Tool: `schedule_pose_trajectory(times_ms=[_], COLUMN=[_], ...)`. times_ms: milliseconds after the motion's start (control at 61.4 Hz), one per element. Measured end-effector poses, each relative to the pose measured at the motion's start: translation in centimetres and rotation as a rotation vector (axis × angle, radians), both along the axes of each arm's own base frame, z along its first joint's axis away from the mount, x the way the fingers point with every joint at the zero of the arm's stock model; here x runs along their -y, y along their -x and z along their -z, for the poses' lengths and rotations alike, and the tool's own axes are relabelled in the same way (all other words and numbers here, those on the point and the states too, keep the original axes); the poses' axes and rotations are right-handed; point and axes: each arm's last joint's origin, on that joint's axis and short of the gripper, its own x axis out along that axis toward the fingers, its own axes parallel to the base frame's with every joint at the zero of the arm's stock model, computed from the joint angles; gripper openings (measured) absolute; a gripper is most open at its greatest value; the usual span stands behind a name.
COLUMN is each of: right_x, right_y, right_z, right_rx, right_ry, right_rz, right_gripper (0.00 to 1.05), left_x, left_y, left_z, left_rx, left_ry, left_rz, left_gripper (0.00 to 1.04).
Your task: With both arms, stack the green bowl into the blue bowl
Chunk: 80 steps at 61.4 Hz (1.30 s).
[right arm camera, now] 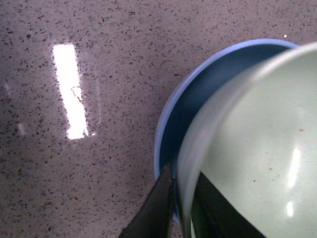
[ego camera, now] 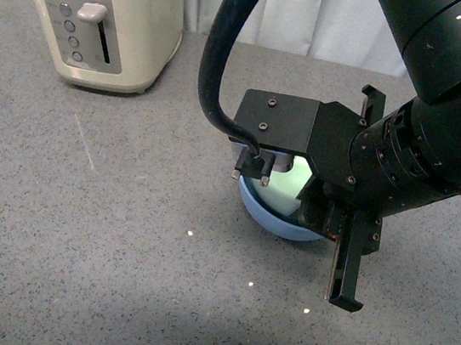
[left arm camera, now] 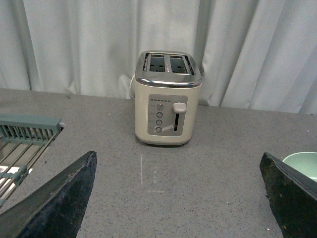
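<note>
The blue bowl (ego camera: 269,218) stands on the grey counter under my right arm; it also shows in the right wrist view (right arm camera: 198,94). The pale green bowl (ego camera: 291,184) sits over its inside, mostly hidden by the arm. In the right wrist view the green bowl (right arm camera: 257,148) covers most of the blue bowl's opening. My right gripper (right arm camera: 182,201) is slightly open around the green bowl's rim, one finger inside and one outside. I cannot tell whether the green bowl rests in the blue one. My left gripper (left arm camera: 176,208) is open and empty above the bare counter, with the green bowl's rim (left arm camera: 303,163) beside one finger.
A cream toaster (ego camera: 106,18) stands at the back left of the counter and shows in the left wrist view (left arm camera: 168,99). A green-edged wire rack (left arm camera: 25,139) lies at the counter's side. White curtains hang behind.
</note>
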Motion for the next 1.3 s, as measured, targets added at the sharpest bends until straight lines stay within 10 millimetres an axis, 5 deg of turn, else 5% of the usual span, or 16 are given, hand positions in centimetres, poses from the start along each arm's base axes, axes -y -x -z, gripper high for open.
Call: schedule_pose_trajectory(times_ms=[163,277,407,618,765,911,1025,1302], right_x=[0.4,2.4,5.4,11.1,12.8,13.4,13.9,15.5], right_y=[-0.4,-0.2,1.7,7.2,9.9,10.9,12.3,15.0], right_z=[-1.8,-5.6,-7.6,-6.1,-5.3,-2.2,-3.9,-4.2], right_rx=[-0.011,0.037,0.087,0.121,0.13,0.479,0.694,0.714], right_ry=[-0.13,-0.312,-0.424,-0.495,-0.548,-0.732,-0.919,-0.942], right_rz=[0.141,0.365,0.618,1.08,1.216,1.176,1.089,1.068], right_gripper=[0.54,0.78,0.97,0.96,0.96,0.74,0.54,0.03], left_x=[0.0,0.0,0.0,0.0,0.0,0.0,0.0,0.0], left_y=[0.0,0.0,0.0,0.0,0.0,0.0,0.0,0.0], left_z=[0.0,0.0,0.0,0.0,0.0,0.0,0.0,0.0], left_rx=[0.0,0.0,0.0,0.0,0.0,0.001,-0.002,0.002], left_ry=[0.0,0.0,0.0,0.0,0.0,0.0,0.0,0.0], left_rz=[0.0,0.0,0.0,0.0,0.0,0.001,-0.002,-0.002], left_gripper=[0.98,0.98,0.98,0.98,0.98,0.98,0.98,0.98])
